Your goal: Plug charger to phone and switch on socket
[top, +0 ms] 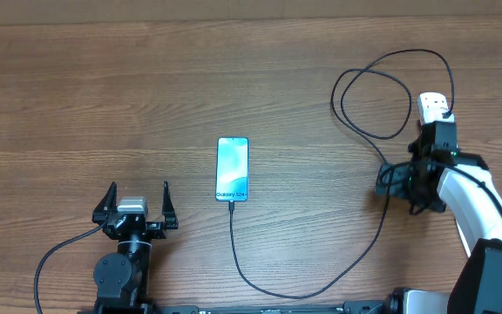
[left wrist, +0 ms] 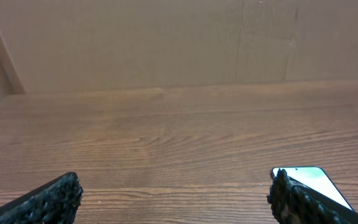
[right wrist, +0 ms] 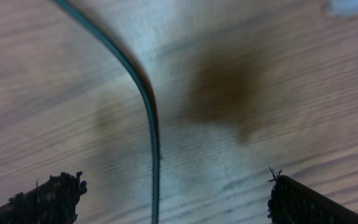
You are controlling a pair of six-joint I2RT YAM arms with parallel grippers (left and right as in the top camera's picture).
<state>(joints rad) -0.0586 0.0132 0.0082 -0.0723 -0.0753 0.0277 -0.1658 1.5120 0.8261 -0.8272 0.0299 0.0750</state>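
Observation:
The phone (top: 232, 168) lies flat mid-table with its blue-teal screen up; its corner also shows in the left wrist view (left wrist: 312, 179). The charger's thin black cable (top: 260, 288) meets the phone's near end, curves right along the front edge, then climbs into a loop at the back right (top: 382, 83). A white end of the socket (top: 432, 106) shows beyond my right arm; the rest is hidden. My left gripper (top: 136, 209) (left wrist: 176, 199) is open over bare wood, left of the phone. My right gripper (top: 397, 181) (right wrist: 176, 199) is open close above the table, with the cable (right wrist: 146, 106) running between its fingers, untouched.
The wooden table (top: 103, 96) ends at a pale wall (left wrist: 166, 43) at the back. A black lead (top: 55, 262) trails from the left arm's base. A white blur (right wrist: 353, 6) sits at the top right of the right wrist view.

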